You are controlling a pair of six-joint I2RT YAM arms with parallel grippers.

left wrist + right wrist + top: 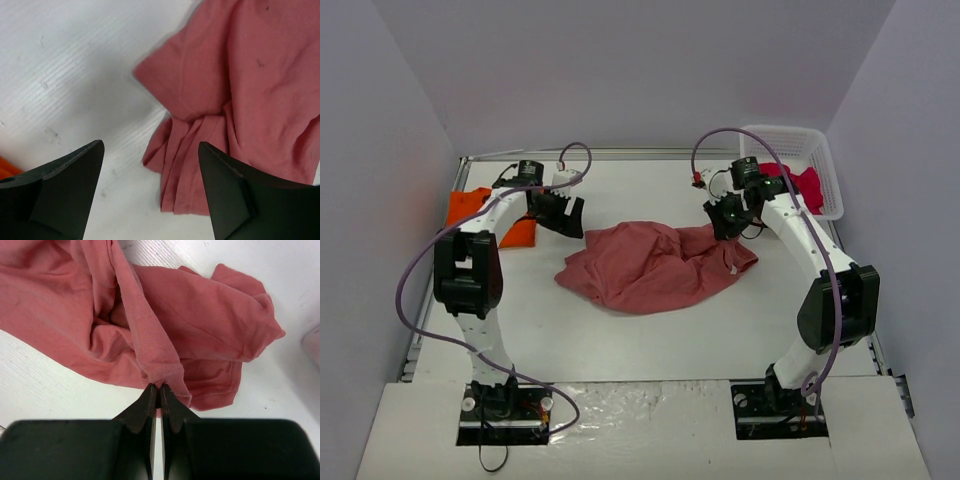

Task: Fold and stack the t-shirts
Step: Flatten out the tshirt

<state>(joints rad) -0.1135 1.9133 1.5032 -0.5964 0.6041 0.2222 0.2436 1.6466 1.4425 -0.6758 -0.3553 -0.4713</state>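
Cloth of the brick-red t-shirt (200, 315) is pinched between the closed fingers of the right gripper (159, 388). A raised ridge of fabric runs from the fingertips into the crumpled heap, which is spread ahead of them and to both sides on the white table (45, 385). The fingers of the left gripper (150, 146) are held wide apart with nothing between them. Beyond the gap a sleeve and bunched hem of the same shirt are seen, lying mostly toward the right finger (225, 190). An orange t-shirt (470, 207) is laid out beyond the outer side of the left finger. A crimson-pink t-shirt (807, 184) is draped in a white basket (825, 160), behind the right gripper's fingers.
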